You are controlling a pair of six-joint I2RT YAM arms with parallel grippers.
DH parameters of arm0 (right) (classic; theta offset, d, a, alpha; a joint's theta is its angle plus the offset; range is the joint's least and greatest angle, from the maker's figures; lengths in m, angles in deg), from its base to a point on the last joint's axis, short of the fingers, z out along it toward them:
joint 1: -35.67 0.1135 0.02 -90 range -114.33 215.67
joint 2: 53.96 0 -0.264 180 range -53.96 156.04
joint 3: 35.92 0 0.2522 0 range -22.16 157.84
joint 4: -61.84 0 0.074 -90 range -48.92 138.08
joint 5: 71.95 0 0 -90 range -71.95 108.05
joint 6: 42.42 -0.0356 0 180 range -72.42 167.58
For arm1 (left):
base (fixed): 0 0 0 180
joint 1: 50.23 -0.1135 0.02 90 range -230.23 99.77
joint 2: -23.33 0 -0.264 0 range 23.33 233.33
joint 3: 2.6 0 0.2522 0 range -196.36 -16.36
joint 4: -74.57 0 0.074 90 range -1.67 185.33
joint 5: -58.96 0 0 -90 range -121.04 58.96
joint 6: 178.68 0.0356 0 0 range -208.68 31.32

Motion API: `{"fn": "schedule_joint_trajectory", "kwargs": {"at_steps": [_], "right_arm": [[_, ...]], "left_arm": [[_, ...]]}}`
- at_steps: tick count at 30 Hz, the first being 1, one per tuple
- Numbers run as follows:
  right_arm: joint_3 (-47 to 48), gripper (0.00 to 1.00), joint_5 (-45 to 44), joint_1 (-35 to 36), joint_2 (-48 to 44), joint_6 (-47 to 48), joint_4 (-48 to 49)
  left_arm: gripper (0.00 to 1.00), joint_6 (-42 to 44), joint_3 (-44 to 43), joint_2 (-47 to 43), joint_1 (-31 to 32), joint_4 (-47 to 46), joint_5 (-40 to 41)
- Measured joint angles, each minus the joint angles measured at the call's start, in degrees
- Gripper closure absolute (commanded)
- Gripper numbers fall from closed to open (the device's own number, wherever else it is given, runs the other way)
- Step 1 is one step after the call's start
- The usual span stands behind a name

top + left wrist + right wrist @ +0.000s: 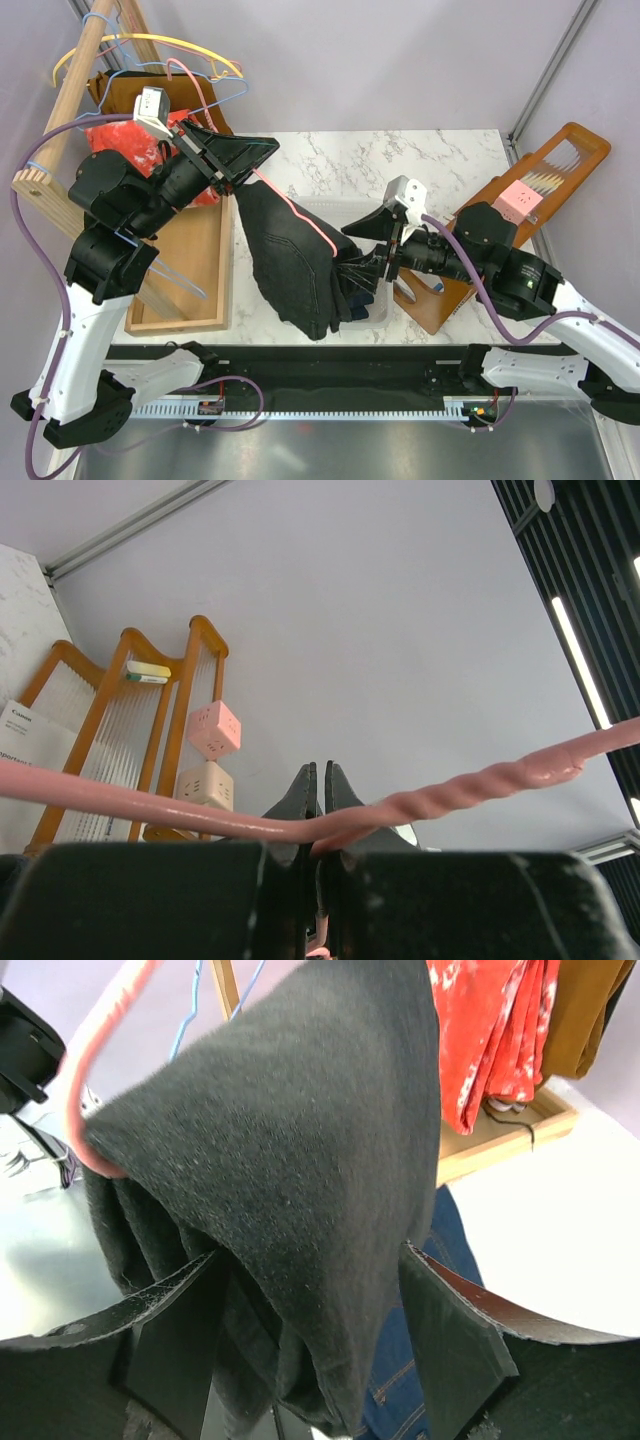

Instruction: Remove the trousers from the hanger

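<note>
Above a marble table (pixel 430 160) ringed by grey walls (pixel 400 60), charcoal trousers (pixel 290 265) drape over the pink hanger (pixel 470 789) clenched by the left gripper (pixel 321 780), slanting far-left to near-right into the right gripper's (pixel 310 1252) parted jaws.

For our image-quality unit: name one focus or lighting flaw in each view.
Top external: sheen on the near metal strip. Left wrist: the close pink hanger is soft, ceiling lights glare. Right wrist: the black trousers crowd the frame; the red cloth behind is soft.

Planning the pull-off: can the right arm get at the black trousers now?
Likely yes: the right arm has jaws open either side of the trousers, nothing between; left jaws pinch the hanger.
</note>
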Motion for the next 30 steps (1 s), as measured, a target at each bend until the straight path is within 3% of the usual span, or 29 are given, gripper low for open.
{"fn": "schedule_joint_trajectory", "kwargs": {"at_steps": [14, 30], "right_arm": [[4.96, 0.23, -0.68, 0.0, -2.21, 0.98, -1.05], [6.64, 0.29, 2.45, 0.0, 1.64, 0.9, -0.98]], "left_arm": [[0.98, -0.17, 0.04, -0.15, 0.0, 0.0, -0.04], [0.98, -0.24, 0.31, -0.22, -0.04, 0.0, -0.39]]}}
